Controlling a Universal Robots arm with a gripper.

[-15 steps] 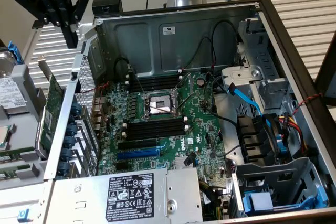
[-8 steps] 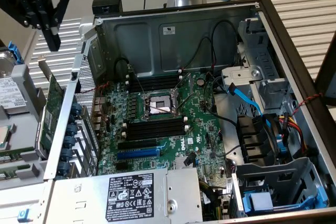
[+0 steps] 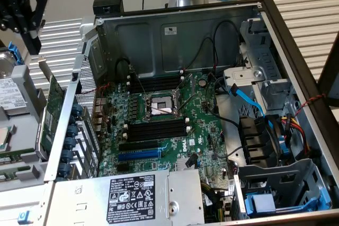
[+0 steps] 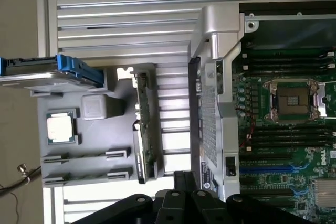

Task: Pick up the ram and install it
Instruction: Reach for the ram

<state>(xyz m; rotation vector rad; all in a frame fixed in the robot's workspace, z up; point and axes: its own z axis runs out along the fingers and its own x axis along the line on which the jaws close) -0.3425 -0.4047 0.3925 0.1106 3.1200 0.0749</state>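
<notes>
In the exterior view the gripper (image 3: 32, 38) hangs at about ten o'clock from the open computer case (image 3: 175, 41). Its fingers are pressed together and hold nothing. The ram (image 3: 15, 155) lies in a grey parts tray (image 3: 37, 169) at about eight o'clock from the case, at six o'clock from a hard drive (image 3: 13, 96) and well apart from the gripper. Black memory slots (image 3: 159, 129) sit mid-case on the motherboard (image 3: 204, 130).

Illumination is even and diffuse. The case wall (image 3: 159, 35) lies in soft shade; the slatted tabletop (image 3: 307, 9) at 2 o'clock reads bright.
</notes>
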